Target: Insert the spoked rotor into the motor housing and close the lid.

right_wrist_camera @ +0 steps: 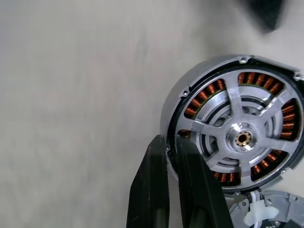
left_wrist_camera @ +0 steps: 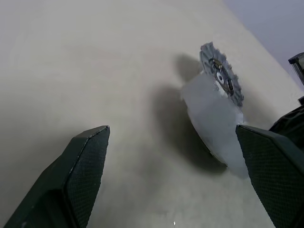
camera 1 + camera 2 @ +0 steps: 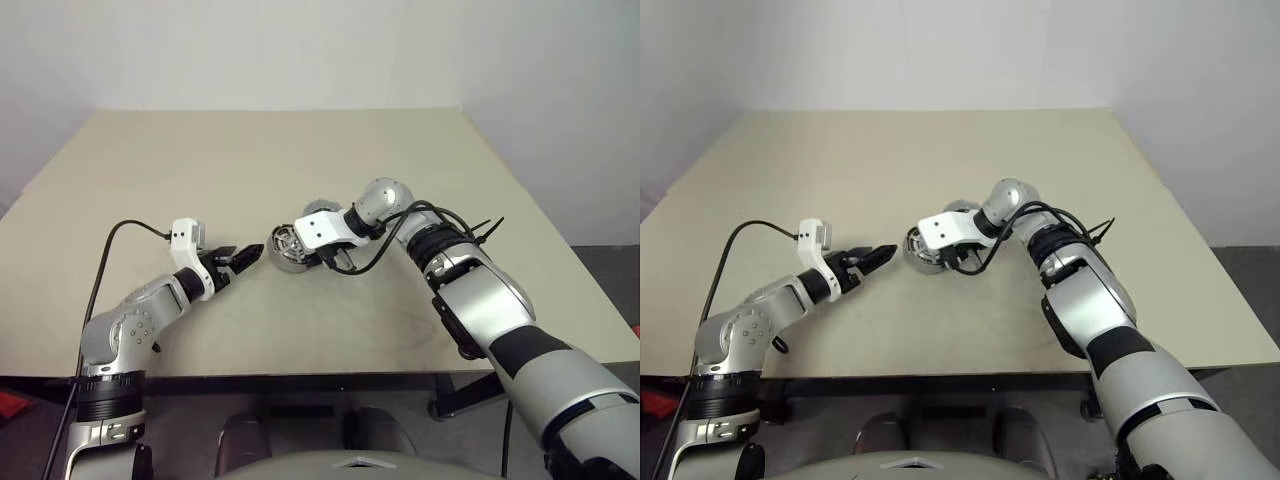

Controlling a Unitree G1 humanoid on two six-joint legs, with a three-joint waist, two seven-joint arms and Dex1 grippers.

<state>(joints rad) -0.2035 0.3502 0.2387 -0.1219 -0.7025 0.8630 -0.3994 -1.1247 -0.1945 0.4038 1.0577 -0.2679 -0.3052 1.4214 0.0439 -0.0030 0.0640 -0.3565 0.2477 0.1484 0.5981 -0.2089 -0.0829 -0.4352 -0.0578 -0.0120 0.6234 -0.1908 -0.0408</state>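
The motor housing (image 1: 190,90), a grey puck with copper coils, is tipped up off the table just left of centre (image 3: 287,247). The spoked rotor (image 1: 229,111) sits inside it, its silvery spokes over the coils around a small brass hub. My right gripper (image 1: 167,140) reaches in from the right and is shut on the housing's near rim. The lid (image 3: 322,208), a grey disc joined to the housing's edge, lies behind my right wrist (image 1: 270,211). My left gripper (image 3: 252,255) is open a short way left of the housing, pointing at it (image 2: 172,128), with nothing between its fingers.
The beige table (image 3: 300,150) stretches wide around the work spot, with its front edge close to me. A black cable (image 3: 110,250) loops from my left wrist over the table's front left. A white wall stands behind the table.
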